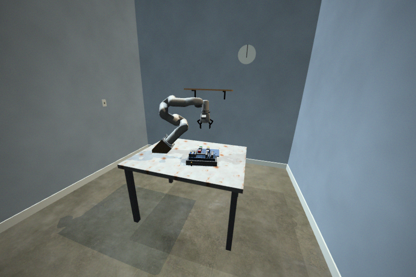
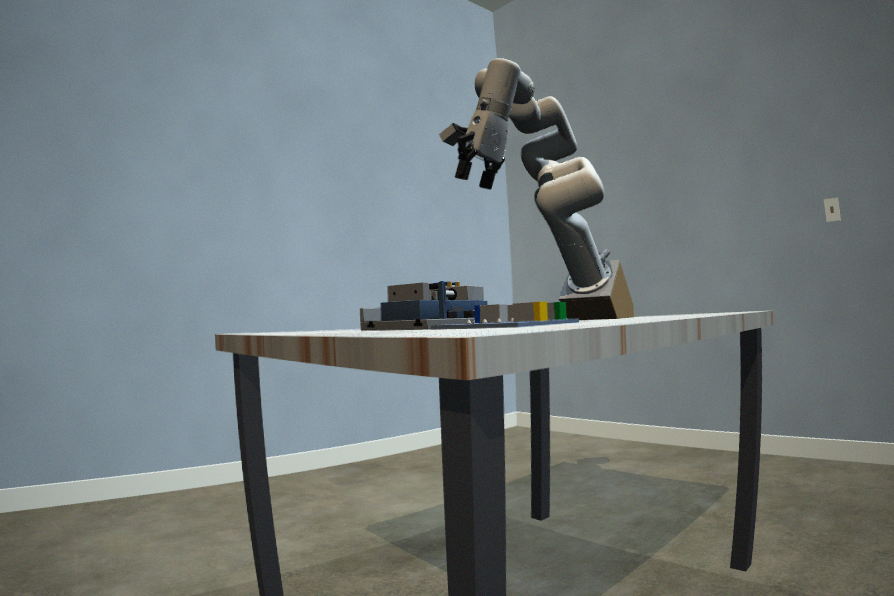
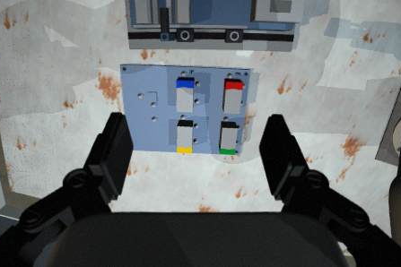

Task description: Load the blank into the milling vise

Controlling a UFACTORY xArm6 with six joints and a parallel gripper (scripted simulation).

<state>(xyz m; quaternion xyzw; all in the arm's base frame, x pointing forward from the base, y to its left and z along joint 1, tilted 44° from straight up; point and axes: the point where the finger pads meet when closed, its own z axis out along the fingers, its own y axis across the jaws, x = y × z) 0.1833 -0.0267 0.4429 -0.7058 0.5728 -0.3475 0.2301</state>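
In the wrist view the blue infeed plate (image 3: 186, 112) holds several grey blanks. The blank with the green end (image 3: 229, 139) lies at the plate's near right, green end toward me. The yellow-ended blank (image 3: 184, 137) lies left of it. The blue-ended blank (image 3: 185, 94) and red-ended blank (image 3: 233, 96) lie behind them. The vise (image 3: 211, 20) on its raised plate sits beyond the infeed plate, partly cut off. My gripper (image 3: 196, 130) (image 1: 204, 125) (image 2: 476, 171) is open and empty, high above the table, over the plate's near edge.
The arm's base (image 2: 599, 298) stands on a wedge block at the table's back corner and shows at the right edge of the wrist view (image 3: 396, 130). The rusty white table top (image 1: 184, 161) has edges on all sides. A wall shelf (image 1: 208, 89) hangs behind the arm.
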